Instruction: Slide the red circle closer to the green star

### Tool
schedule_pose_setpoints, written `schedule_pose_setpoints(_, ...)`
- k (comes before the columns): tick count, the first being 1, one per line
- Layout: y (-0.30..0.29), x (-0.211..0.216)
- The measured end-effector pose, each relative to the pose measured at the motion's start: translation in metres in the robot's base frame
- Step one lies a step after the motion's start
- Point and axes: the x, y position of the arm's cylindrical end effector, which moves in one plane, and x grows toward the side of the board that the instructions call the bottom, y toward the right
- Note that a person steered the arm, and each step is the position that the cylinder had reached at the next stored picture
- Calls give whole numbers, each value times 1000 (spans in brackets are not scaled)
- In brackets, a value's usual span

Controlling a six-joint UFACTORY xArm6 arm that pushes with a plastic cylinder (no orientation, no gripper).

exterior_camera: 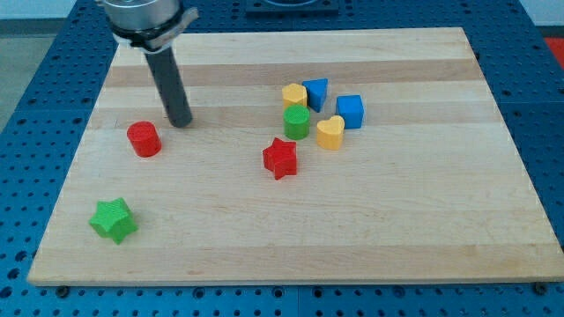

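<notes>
The red circle (pixel 143 139) lies on the wooden board at the view's left. The green star (pixel 114 219) lies below it, near the board's lower left corner, well apart from it. My tip (pixel 181 121) rests on the board just to the upper right of the red circle, with a small gap between them. The rod rises from the tip toward the view's top.
A red star (pixel 280 158) lies at the board's middle. Above and right of it is a cluster: a green cylinder (pixel 296 122), a yellow block (pixel 293 94), a blue triangle-like block (pixel 316 92), a blue cube (pixel 350 111) and a yellow heart (pixel 330 132). The board (pixel 397 229) ends near the view's bottom.
</notes>
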Motion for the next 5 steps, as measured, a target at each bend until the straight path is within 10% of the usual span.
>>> schedule_pose_setpoints(5, -29, 50)
